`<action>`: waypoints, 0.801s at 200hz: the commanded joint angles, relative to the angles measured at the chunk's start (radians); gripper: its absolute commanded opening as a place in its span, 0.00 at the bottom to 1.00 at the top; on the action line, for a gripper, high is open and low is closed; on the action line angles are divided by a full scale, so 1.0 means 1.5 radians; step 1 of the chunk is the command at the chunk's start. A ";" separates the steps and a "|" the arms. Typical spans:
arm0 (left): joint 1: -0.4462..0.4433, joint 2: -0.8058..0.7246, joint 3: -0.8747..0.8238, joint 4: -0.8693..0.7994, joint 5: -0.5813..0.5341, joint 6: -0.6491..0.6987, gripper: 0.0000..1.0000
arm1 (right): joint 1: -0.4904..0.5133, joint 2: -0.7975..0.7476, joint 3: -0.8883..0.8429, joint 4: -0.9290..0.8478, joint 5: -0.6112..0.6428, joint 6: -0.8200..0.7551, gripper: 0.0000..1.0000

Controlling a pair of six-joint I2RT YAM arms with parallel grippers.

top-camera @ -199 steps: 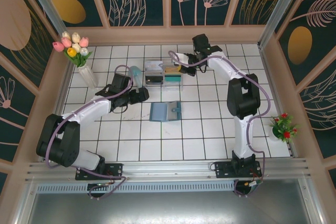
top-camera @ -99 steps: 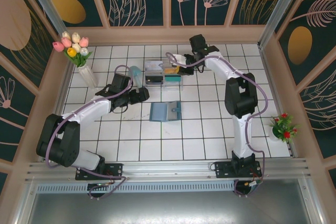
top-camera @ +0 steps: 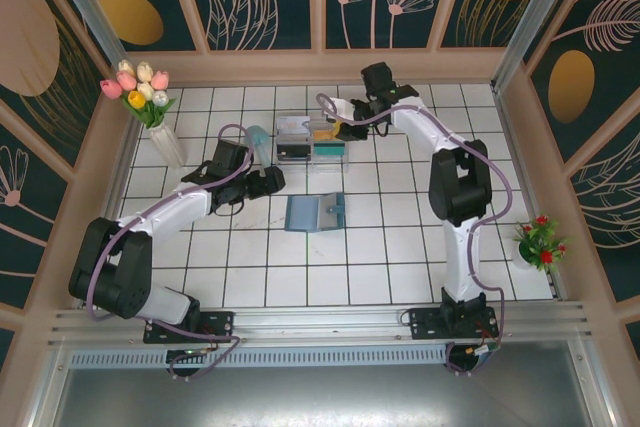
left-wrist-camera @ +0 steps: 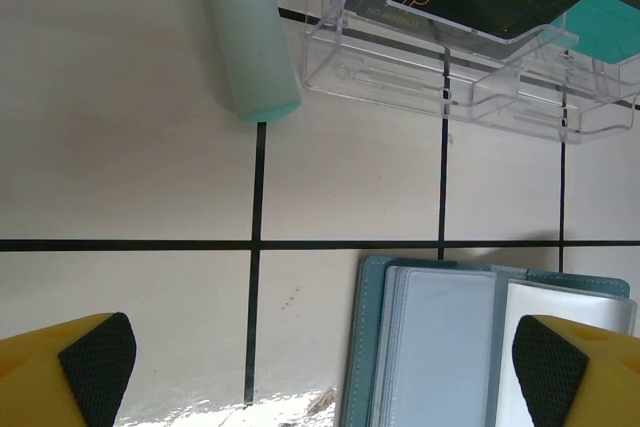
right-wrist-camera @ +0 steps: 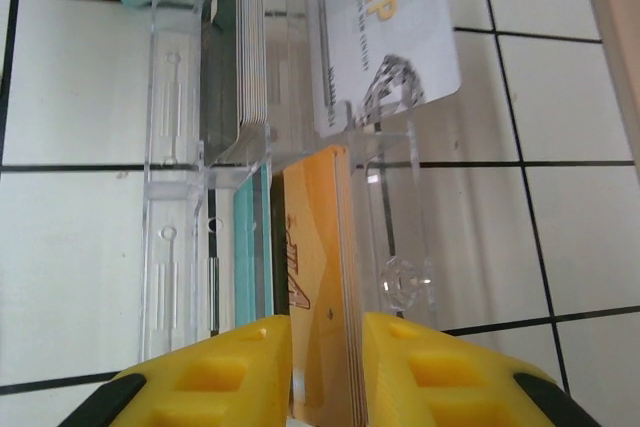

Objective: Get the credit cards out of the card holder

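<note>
My left end effector hangs wide apart beside the open card holder on the surface. My right end effector straddles orange credit cards in the clear box; clamped or loose, I cannot tell.

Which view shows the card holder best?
Top external: the card holder lies open and whole on the tiles. Left wrist shows one end closer, with clear sleeves, cut off by the frame edge.

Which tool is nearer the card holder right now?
Left. The left tool sits just left of the card holder; the right tool is farther back, at the clear box.
</note>
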 commanded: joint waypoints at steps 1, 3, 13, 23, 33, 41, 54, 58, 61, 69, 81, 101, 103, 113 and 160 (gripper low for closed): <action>0.002 -0.023 -0.013 0.012 0.011 -0.008 0.98 | -0.003 -0.087 -0.010 0.001 -0.037 0.082 0.27; 0.002 -0.025 -0.014 0.012 0.012 -0.009 0.98 | -0.003 -0.091 -0.012 0.000 -0.038 0.093 0.27; 0.001 -0.033 -0.023 0.021 0.025 -0.009 0.99 | -0.003 -0.116 -0.035 0.019 -0.040 0.151 0.27; -0.001 -0.042 -0.033 0.032 0.033 -0.014 0.98 | 0.001 -0.149 -0.078 0.047 -0.044 0.219 0.27; -0.004 -0.051 -0.044 0.039 0.037 -0.016 0.98 | 0.012 -0.190 -0.139 0.089 -0.042 0.276 0.28; -0.009 -0.057 -0.050 0.041 0.035 -0.018 0.98 | 0.027 -0.228 -0.198 0.138 -0.031 0.334 0.28; -0.017 -0.064 -0.057 0.042 0.033 -0.019 0.99 | 0.060 -0.286 -0.285 0.208 -0.004 0.425 0.29; -0.021 -0.065 -0.059 0.042 0.033 -0.019 0.98 | 0.069 -0.301 -0.305 0.230 0.012 0.469 0.29; -0.024 -0.066 -0.061 0.042 0.032 -0.020 0.98 | 0.074 -0.312 -0.315 0.239 0.018 0.500 0.29; -0.033 -0.071 -0.066 0.046 0.030 -0.022 0.98 | 0.081 -0.331 -0.333 0.244 0.002 0.578 0.27; -0.047 -0.075 -0.077 0.054 0.025 -0.029 0.99 | 0.089 -0.359 -0.358 0.244 -0.019 0.683 0.26; -0.072 -0.079 -0.091 0.067 0.020 -0.042 0.99 | 0.126 -0.418 -0.432 0.270 0.059 0.808 0.25; -0.075 -0.079 -0.093 0.069 0.020 -0.043 0.99 | 0.130 -0.424 -0.439 0.273 0.070 0.819 0.26; -0.085 -0.081 -0.099 0.077 0.018 -0.049 0.98 | 0.150 -0.451 -0.477 0.286 0.132 0.881 0.31; -0.112 -0.080 -0.134 0.135 0.016 -0.071 0.98 | 0.176 -0.501 -0.618 0.306 0.208 1.185 0.42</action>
